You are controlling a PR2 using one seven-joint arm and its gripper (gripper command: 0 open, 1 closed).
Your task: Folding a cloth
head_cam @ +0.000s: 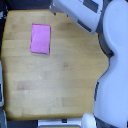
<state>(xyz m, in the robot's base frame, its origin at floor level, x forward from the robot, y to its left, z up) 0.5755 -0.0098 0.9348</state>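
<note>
The cloth [40, 38] is a flat pink-magenta rectangle lying on the wooden tabletop [55, 75] in the upper left of the exterior view. It lies smooth with straight edges. The robot's white arm [80, 12] reaches along the top edge, to the right of the cloth and apart from it. The gripper itself does not show in this view; the arm's end is cut off at the top edge.
The robot's white body [115, 75] fills the exterior view's right side. A dark strip with a pale object [2, 90] runs along the left edge of the table. A white part [89, 121] sits at the bottom near the table's lower edge.
</note>
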